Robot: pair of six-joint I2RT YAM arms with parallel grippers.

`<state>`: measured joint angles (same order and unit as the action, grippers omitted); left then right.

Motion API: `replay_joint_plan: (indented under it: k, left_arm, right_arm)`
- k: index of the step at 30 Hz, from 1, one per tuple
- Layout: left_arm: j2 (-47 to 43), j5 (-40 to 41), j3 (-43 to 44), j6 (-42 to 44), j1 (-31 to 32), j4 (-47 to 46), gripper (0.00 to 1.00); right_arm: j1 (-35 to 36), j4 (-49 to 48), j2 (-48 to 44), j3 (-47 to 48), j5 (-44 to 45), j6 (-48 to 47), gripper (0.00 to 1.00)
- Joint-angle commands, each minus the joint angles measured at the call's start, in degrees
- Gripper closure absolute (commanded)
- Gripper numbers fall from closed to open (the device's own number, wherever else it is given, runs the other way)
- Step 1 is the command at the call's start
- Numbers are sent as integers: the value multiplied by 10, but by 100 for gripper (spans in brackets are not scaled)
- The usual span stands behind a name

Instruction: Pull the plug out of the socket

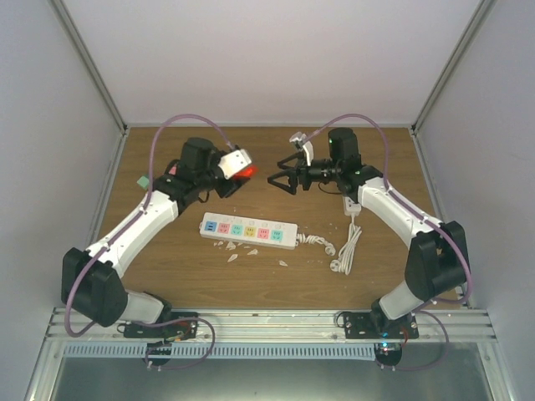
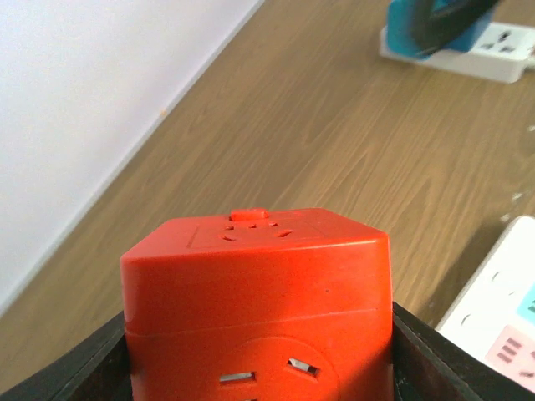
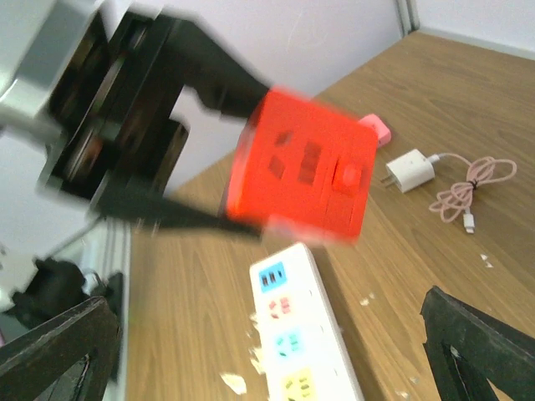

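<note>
The socket is a red cube (image 1: 245, 171) with slots on several faces, held in the air above the far middle of the table. My left gripper (image 1: 236, 177) is shut on it, and its black fingers (image 2: 435, 359) press against both sides of the cube (image 2: 259, 292). In the right wrist view the cube (image 3: 305, 171) shows blurred ahead, with bare slots and a red button. No plug shows in any face of the cube that I can see. My right gripper (image 1: 282, 180) is open just right of the cube, its fingers (image 3: 476, 342) wide apart and holding nothing.
A white power strip (image 1: 248, 230) with coloured sockets lies below the cube, with white scraps (image 1: 242, 249) beside it. A white charger with a pink cable (image 3: 410, 171) and a pink block (image 3: 376, 129) lie beyond. A white adapter with a coiled cord (image 1: 347, 242) lies under my right arm.
</note>
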<state>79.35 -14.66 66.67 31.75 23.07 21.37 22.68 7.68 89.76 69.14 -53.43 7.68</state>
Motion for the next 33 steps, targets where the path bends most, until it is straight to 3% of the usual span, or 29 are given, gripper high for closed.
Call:
replay_joint_plan:
  k: [1,7,14,22,33]
  left_arm:
    - [31,-78,45,3,-77,39,66]
    - [45,-91,59,11,-127,50,66]
    - [73,-88,91,27,-170,71,65]
    - [167,-47,159,70,-252,109,65]
    - [344,-66,316,64,-366,160,65]
  right_arm:
    - [-3,159,-12,21,8,-192,1]
    - [-2,314,0,-6,129,-333,10]
    - [-2,345,-37,-122,249,-376,14]
    - [-3,354,-29,-147,297,-387,23]
    - [-1,423,22,-164,344,-448,26]
